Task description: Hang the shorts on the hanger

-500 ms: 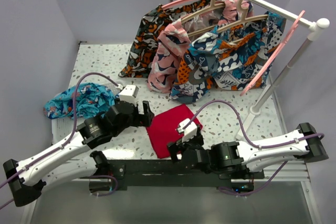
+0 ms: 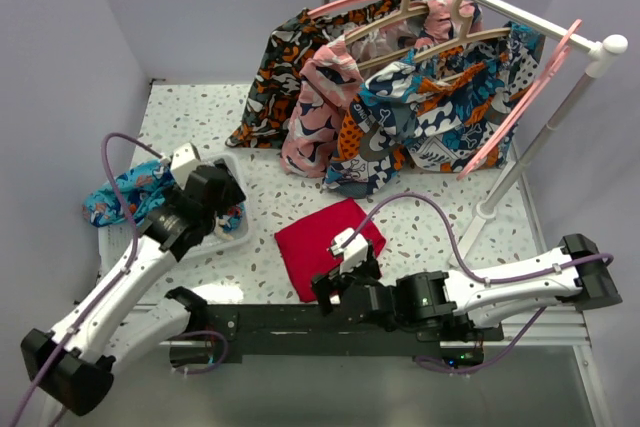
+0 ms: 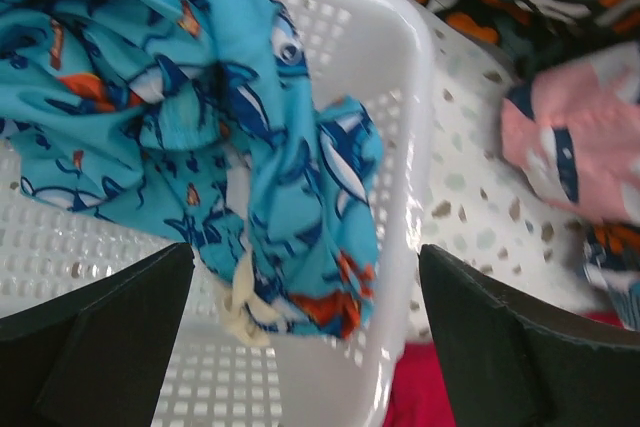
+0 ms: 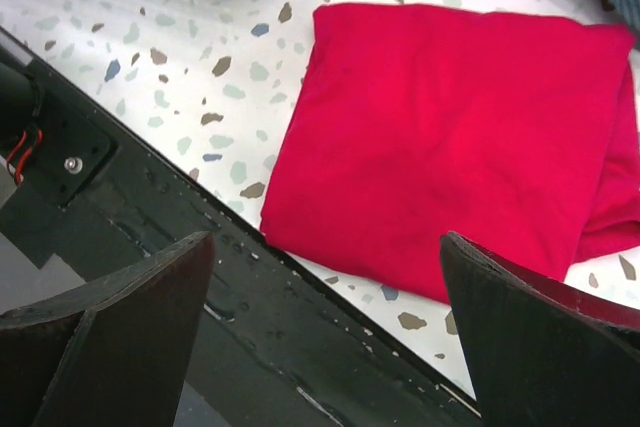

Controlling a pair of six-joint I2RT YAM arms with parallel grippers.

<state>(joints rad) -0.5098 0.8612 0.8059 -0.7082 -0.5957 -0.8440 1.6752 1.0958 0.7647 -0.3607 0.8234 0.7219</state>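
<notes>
shorts (image 3: 200, 127), turquoise with a small fish-like print, lie heaped in a white mesh basket (image 3: 400, 67). one fold and a pale drawstring hang towards the basket's near wall. from above, part of the heap (image 2: 125, 197) seems to reach past the basket's left rim (image 2: 232, 238), though the arm hides that edge.

directly over the basket hangs the left gripper (image 3: 305, 332). its fingers are spread wide with nothing between them, one on each side of the bunched fabric. the step in hand looks like the first pick: reaching in for the shorts, not yet touching them. the next move calls for a drop straight into the basket and a pinch on a thick fold, ideally near the waistband by the drawstring, clear of the mesh and the rim. then the cloth has to be lifted free without dragging the light basket along.

just right of the basket a folded red cloth (image 2: 320, 237) lies on the speckled table (image 2: 430, 217). it is the only other loose thing nearby, and it sits outside the basket. the right gripper (image 4: 325, 317) hovers over the red cloth's near edge, also fully released and empty.

far beyond the basket and to its right, a rail (image 2: 500, 2) carries patterned garments (image 2: 400, 107) on wooden hangers. the hanger (image 2: 517, 102), slim and pink, dangles bare from the rail's end. it is well apart from the shorts, so nearly all of the task remains.
</notes>
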